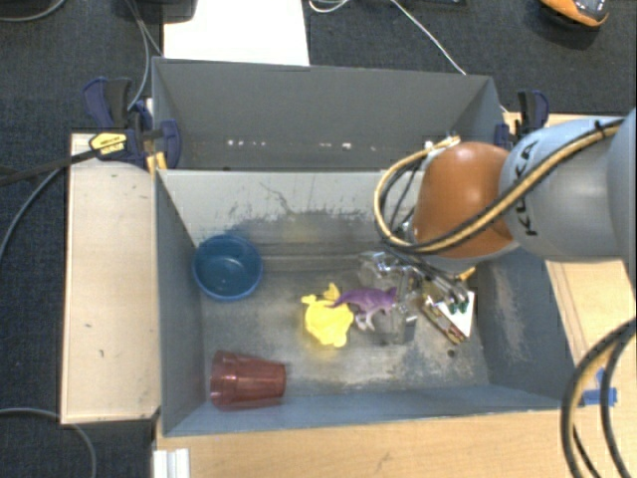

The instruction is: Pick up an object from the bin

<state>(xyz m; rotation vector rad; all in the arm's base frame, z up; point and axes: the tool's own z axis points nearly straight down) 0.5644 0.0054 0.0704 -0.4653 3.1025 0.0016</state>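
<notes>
Your end effector [393, 307] sits low over the purple toy [366, 299], just toward 3 o'clock from the centre of the bin [328, 118]. You cannot tell whether it is apart or together. The yellow toy [326, 322], just beside at 9 o'clock, may get caught or nudged.

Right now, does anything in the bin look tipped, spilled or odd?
The red cup lies on its side at the front left corner; the blue bowl behind it sits upright. Nothing looks spilled or broken.
</notes>
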